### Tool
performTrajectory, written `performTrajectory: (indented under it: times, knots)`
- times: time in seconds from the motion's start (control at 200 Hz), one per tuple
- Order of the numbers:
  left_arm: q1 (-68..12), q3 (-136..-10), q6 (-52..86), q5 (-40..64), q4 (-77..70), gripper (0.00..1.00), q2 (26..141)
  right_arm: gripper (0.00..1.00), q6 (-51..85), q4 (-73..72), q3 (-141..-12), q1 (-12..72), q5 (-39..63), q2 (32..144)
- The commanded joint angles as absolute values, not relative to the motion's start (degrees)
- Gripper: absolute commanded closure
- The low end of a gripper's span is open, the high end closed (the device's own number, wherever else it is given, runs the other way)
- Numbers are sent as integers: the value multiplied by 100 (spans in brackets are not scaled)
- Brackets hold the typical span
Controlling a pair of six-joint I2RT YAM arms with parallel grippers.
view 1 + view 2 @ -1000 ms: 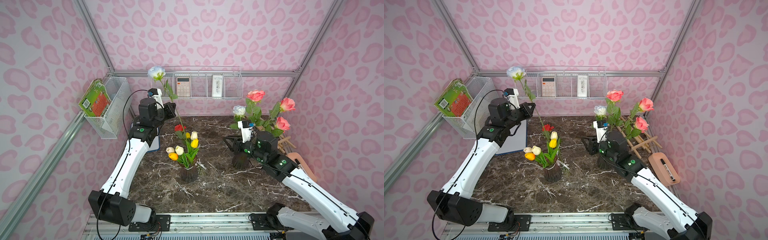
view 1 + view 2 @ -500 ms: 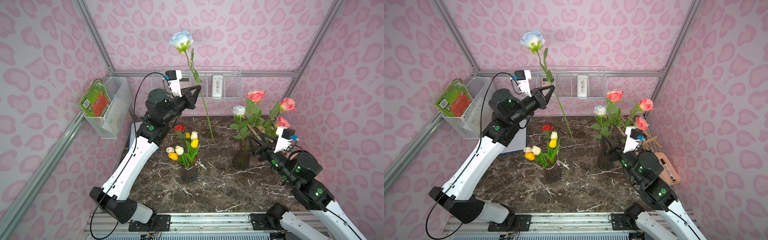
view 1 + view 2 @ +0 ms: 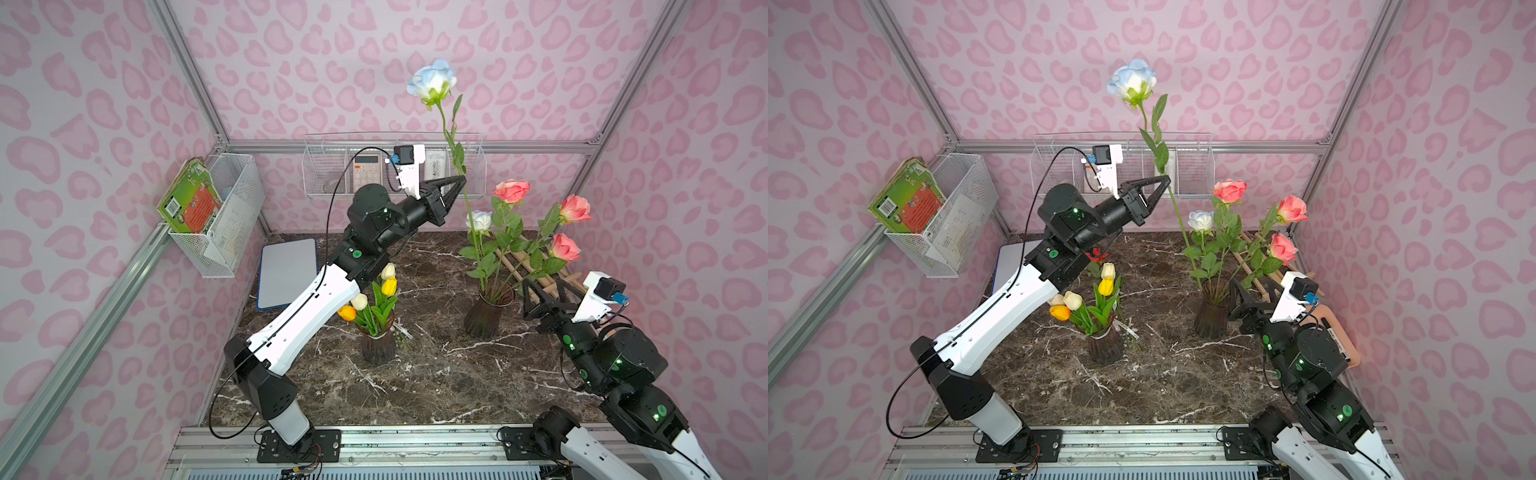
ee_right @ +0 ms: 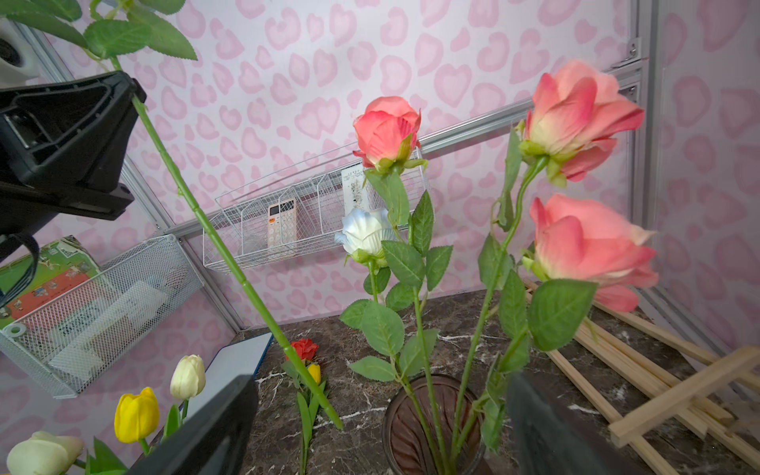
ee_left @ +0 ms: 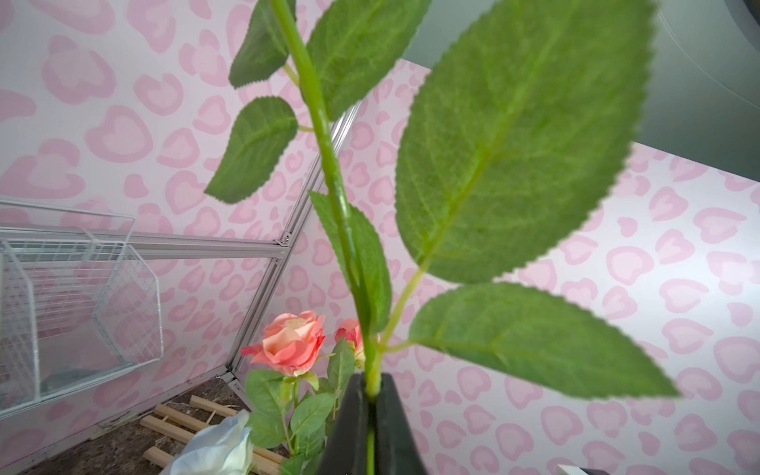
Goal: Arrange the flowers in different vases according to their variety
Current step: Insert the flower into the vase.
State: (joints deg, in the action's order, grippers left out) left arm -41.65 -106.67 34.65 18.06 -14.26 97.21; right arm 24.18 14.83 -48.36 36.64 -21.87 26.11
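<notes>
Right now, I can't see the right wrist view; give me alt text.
Three pink roses and a white-blue rose stand in a dark ribbed vase; beside them the left gripper pinches a long green stem slanting near tulips.

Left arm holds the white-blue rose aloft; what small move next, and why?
Probably carry the left gripper toward the vase of pink roses and lower it. It is shut on the stem of the rose, whose tip hangs beside that vase's mouth, not in it; roses belong there.
</notes>
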Motion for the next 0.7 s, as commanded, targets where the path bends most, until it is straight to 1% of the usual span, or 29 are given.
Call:
performTrajectory:
  times: [0.0,0.11,0.47,0.695]
  knots:
    - [-4297,-11043,3142,1803,-1625,100,10066,2,2402,1527,-4836,3672,-2312,2603]
    - [-4408,-11332,2887,1838,-1366,100,10388,1,2395,1573,-4859,3666,-2315,2590]
    - [-4638,-11355,2183,1966,-814,100,10929,1,2469,1558,-4800,3666,-2146,2687]
    - [-4944,-11273,1784,2038,-615,100,11204,1,2496,1535,-4801,3666,-1978,2830]
